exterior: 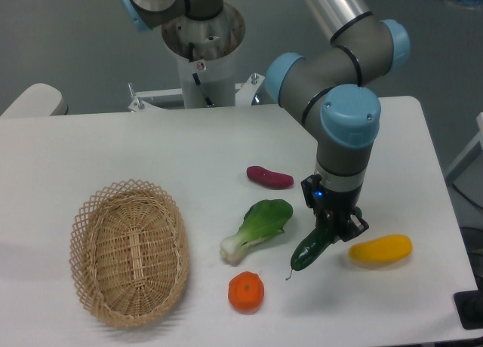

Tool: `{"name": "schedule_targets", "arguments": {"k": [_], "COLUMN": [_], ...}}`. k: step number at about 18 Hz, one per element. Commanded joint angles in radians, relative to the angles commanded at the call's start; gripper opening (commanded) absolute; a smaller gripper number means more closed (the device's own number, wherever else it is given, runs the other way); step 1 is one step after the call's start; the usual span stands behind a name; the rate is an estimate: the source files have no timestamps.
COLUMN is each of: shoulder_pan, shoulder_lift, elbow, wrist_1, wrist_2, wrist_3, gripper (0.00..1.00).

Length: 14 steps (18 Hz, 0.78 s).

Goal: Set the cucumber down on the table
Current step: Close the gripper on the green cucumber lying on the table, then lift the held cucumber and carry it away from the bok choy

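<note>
The hand is clamped on the upper end of the cucumber, which slants down toward the white counter. The cucumber sits just right of the bok choy, with the yellow vegetable farther right and the orange fruit below the bok choy.

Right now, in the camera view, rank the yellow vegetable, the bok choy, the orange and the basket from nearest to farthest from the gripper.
From the gripper:
1. Yellow vegetable, just to its image right.
2. Bok choy, image left.
3. Orange, lower left, near the table's front edge.
4. Basket, far left.
</note>
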Motion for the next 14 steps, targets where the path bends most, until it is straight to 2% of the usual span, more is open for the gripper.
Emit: {"name": "schedule_targets", "arguments": {"k": [3, 6, 10, 14], "shoulder_pan": [0.032, 0.072, 0.138, 0.167], "shoulder_lift": [-0.003, -0.009, -0.011, -0.034], "elbow": [-0.035, -0.06, -0.094, -0.138], "wrist_1": [0.003, 0.037, 0.04, 0.063], "wrist_2": [-0.002, -0.002, -0.002, -0.002], "wrist_3": [0.12, 0.2, 0.344, 0.442], "gripper": [0.1, 0.1, 0.11, 0.1]}}
